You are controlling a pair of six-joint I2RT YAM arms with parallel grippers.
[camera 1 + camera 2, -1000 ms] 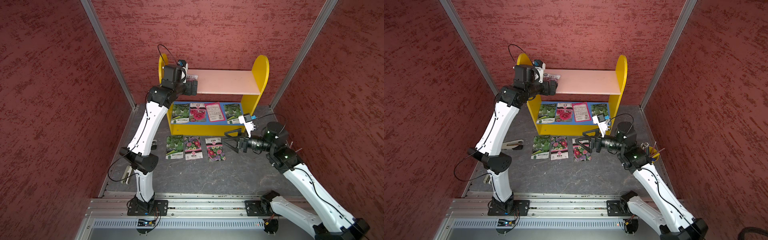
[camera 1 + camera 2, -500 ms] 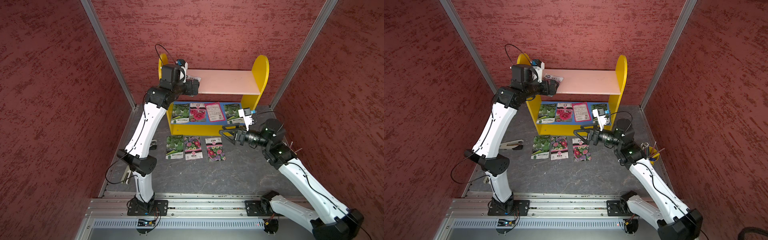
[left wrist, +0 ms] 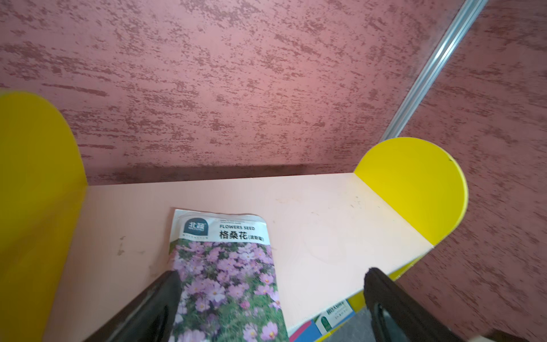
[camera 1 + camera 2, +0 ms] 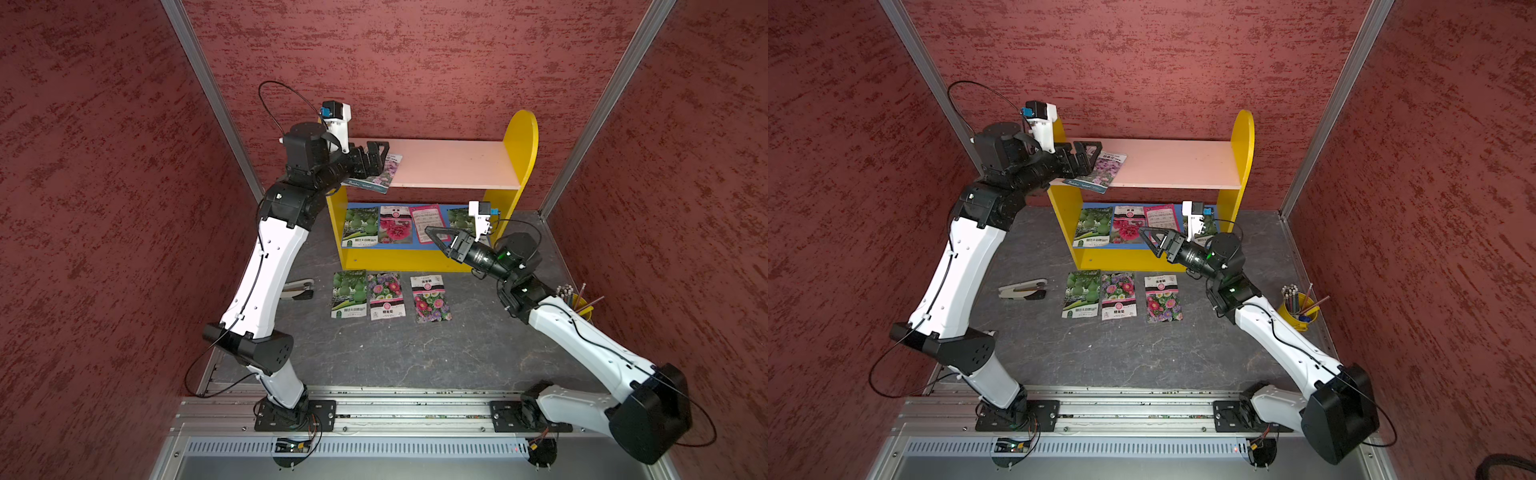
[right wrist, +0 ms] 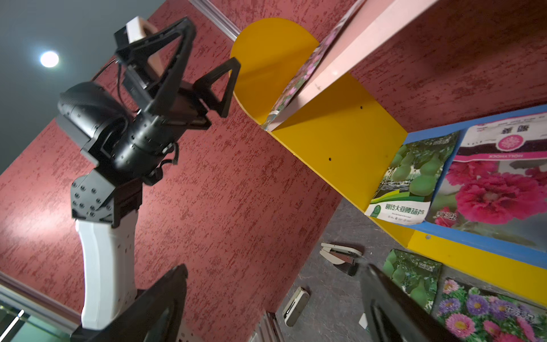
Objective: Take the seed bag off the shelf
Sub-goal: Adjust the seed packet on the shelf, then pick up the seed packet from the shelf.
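Find the seed bag (image 4: 380, 174) flat on the left end of the shelf's (image 4: 457, 164) pink top board, near end overhanging the front edge. Note its long axis slanting front-left to back-right, roughly in line with the left end effector (image 4: 376, 157) right at it: wide open and empty, one finger (image 3: 159, 296) at the bag's edge, the other well off its far side. Judge the left arm nearer by far, with the right end effector (image 4: 435, 237), also wide and empty, down by the blue board.
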